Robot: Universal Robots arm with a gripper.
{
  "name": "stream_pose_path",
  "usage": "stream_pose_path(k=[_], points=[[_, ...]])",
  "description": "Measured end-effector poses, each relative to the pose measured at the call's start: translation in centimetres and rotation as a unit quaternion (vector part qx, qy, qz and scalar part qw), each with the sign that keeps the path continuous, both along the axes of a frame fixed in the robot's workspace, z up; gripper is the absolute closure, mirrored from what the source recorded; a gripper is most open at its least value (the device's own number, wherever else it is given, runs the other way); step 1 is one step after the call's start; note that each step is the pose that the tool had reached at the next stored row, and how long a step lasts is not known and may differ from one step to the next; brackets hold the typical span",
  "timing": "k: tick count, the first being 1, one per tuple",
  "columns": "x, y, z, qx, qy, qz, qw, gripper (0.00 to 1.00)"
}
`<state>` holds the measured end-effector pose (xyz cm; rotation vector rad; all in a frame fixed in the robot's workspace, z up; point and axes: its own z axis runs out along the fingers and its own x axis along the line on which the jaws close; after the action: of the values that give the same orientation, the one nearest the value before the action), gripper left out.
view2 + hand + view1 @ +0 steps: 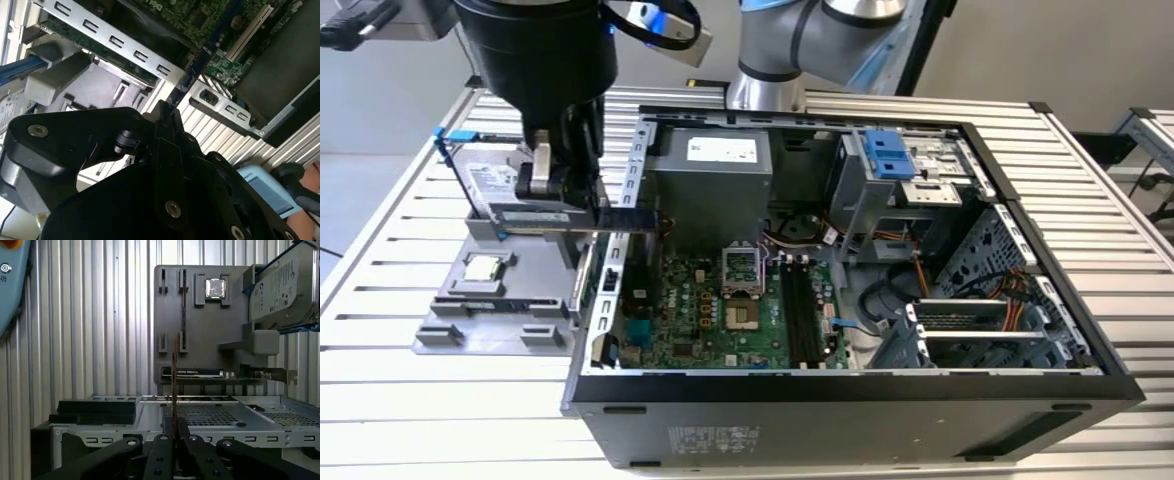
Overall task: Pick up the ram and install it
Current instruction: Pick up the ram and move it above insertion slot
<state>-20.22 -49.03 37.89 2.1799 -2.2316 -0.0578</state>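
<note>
My claw [560, 205]: I am clamping ram [634, 218] edgewise, clear of grey holder [440, 338] beneath; pickup done, seating in motherboard slots [801, 310] beyond claw not yet done.

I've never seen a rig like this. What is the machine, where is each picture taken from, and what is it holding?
This is one robot arm with a black hand at its end. The exterior view comes from a camera off the arm that sees the whole scene. Both wrist views come from cameras riding near the hand, so the hand looks very close there. On a slatted metal table stands an open computer case with its green motherboard exposed. Beside it, on the exterior view's left, a grey holder carries a small square processor and a hard drive in a blue frame. The hand is shut on the ram, a long thin stick, held in the air at the case's edge. It is not seated in the motherboard.
</note>
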Motion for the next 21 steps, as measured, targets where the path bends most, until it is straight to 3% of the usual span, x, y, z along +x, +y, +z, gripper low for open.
stream_pose_path(k=[1,21], points=[[0.72,0.0,0.0,0.0,0.0009,0.0,1.0,1.0],[8.23,0.01,0.0,-0.0001,0.0087,0.0,0.99996,1.0]])
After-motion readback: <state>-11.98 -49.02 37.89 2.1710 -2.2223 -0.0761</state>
